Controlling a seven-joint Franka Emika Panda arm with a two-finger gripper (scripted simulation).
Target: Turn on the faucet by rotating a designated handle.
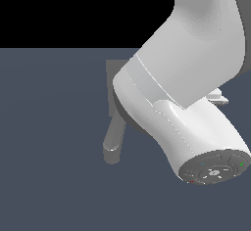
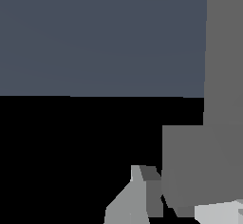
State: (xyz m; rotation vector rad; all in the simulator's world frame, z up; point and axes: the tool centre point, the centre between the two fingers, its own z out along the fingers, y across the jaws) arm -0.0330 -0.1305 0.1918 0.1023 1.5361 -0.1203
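Faucet (image 1: 114, 108), matte grey, sits mid-floor, largely hidden behind the arm (image 1: 186, 78); its thick spout (image 1: 113, 139) shows. Bare floor (image 1: 49, 151) lies toward the exterior view's left. Gripper (image 2: 137, 194) spread cannot be determined.

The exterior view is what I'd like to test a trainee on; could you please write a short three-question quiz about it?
1. True or false: the robot arm hides much of the faucet in the exterior view.
2. Multiple choice: from the faucet's body, the thick rounded spout runs A) toward the bottom of the picture, B) straight up, C) toward the exterior view's right.
3. Fill in: the faucet is matte ___, standing on a dark blue-grey floor.

Key: 1 true; 2 A; 3 grey.
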